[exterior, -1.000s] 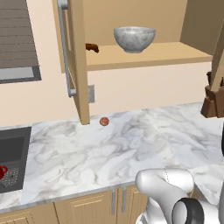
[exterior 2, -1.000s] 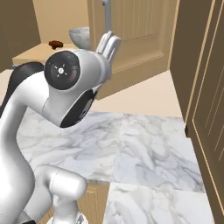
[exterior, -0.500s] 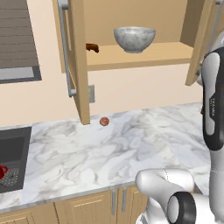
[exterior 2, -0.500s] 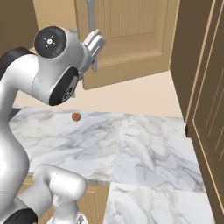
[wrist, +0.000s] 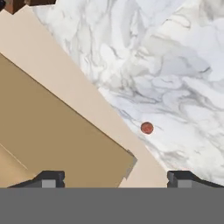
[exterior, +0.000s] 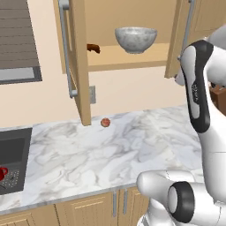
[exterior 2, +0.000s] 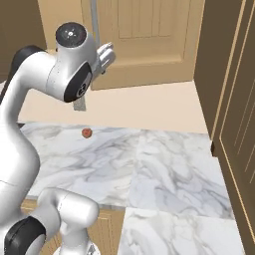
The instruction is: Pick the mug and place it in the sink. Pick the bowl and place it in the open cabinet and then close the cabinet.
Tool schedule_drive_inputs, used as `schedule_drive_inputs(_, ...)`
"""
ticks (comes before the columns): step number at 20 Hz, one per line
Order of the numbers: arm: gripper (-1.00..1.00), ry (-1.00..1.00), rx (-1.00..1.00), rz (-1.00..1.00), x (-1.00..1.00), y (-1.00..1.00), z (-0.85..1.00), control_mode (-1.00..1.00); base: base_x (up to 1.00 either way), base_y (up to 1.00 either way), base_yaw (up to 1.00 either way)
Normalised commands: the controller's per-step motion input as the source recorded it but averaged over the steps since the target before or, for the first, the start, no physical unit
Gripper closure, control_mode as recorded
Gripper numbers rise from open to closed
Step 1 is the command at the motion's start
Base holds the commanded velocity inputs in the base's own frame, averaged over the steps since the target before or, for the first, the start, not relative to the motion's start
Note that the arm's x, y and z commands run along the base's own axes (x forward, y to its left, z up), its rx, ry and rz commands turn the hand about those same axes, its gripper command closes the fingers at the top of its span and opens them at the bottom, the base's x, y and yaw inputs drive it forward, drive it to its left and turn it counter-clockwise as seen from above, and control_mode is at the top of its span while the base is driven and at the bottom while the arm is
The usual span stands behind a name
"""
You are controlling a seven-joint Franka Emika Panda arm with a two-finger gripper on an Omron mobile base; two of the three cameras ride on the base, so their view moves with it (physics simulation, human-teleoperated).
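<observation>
The grey-white marbled bowl (exterior: pixel 135 39) stands on the wooden shelf of the wall cabinet (exterior: pixel 126 62). The cabinet's left door (exterior: pixel 76 66) hangs wide open. Its right door (exterior: pixel 178 40) is swung partway in, with my arm (exterior: pixel 197 88) just beside it. In the right base view my hand is up against that door (exterior 2: pixel 144 40), near its silver bar handle (exterior 2: pixel 94 22). My gripper (wrist: pixel 116 178) is open, with its tips far apart and nothing between them. The red mug (exterior: pixel 2 173) lies in the black sink (exterior: pixel 13 148) at the far left.
A small reddish ball (exterior: pixel 105 122) (wrist: pixel 147 127) lies on the marble counter (exterior: pixel 132 145) near the wall. A small brown thing (exterior: pixel 93 47) sits on the shelf to the left of the bowl. A tall wooden panel (exterior 2: pixel 229 99) stands at the right.
The right cabinet door has swung inward toward shut. My arm has moved left along with it, and the jaws have spread wider.
</observation>
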Motion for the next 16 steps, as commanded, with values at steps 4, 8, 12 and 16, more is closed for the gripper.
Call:
schedule_drive_inputs(4,-1.0,0.01,0.14,0.08,1.0,-0.16,-0.54,-1.0,0.0,0.0,0.0)
schedule_drive_inputs(8,-1.0,-0.08,0.1,0.16,1.0,0.0,-0.46,-1.0,0.0,0.0,0.0)
schedule_drive_inputs(12,-1.0,-0.15,0.06,0.18,1.0,0.14,-0.22,-1.0,0.0,0.0,0.0)
schedule_drive_inputs(16,-1.0,-0.15,0.02,0.15,1.0,0.16,-0.23,-1.0,0.0,0.0,0.0)
